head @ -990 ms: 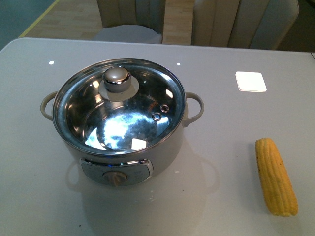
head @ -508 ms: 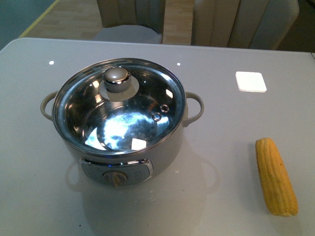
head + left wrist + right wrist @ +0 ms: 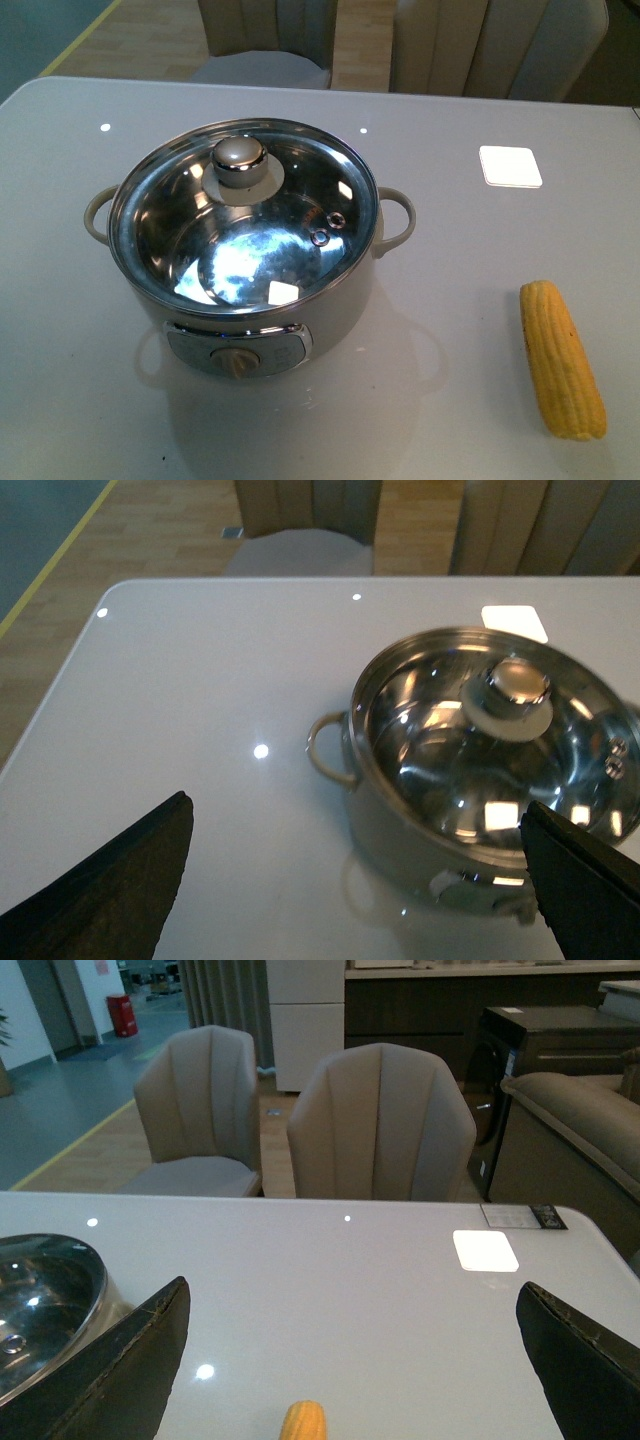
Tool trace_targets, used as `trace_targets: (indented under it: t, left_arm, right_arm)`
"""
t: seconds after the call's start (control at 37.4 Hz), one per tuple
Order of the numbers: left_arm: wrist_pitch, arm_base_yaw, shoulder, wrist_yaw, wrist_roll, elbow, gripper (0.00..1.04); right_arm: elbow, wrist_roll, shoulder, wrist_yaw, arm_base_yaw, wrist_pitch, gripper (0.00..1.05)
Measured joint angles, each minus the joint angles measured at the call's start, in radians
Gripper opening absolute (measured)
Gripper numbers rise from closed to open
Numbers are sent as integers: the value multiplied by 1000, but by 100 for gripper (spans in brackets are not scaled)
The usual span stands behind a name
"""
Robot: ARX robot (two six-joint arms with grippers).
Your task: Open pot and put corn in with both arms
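step: opening the pot, not yet begun; glass lid sits closed on the electric pot, neither arm shows in the front view
pot position: left-centre of the grey table, control knob facing the robot, two loop handles out to the sides
lid knob: shiny metal knob, off toward the far side of the lid; likely the grab point
corn position: corn cob lies flat on the table at the robot's right, well apart from the pot, untouched
left gripper: left gripper hangs above the table beside the pot, fingers spread wide, nothing between them
right gripper: right gripper hangs above the table, fingers spread wide, empty; corn tip shows just below between them
next move, judged: left claw needs to drop onto the lid knob, close on it and lift straight up; right claw still needs to tip down and lower toward the corn
risk: knob is smooth and rounded, could slip
count pots: 1
count lids: 1
count corn: 1
count grippers: 2
count other: 1 white square pad on the table far right; 2 chairs behind the table
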Motion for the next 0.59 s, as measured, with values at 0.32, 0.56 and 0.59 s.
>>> trace_targets:
  t: [0.32,0.56,0.59]
  left_arm:
    - [500,-157,748,-29,19,293,98]
    - [595,-208,1126,-42,-64,492,98]
    - [602,-213,1147,-43,-71,502,98]
  right_arm:
    - [0,0,0,0,0,0,96]
    - [0,0,0,0,0,0,96]
    - [0,0,0,0,0,0,96]
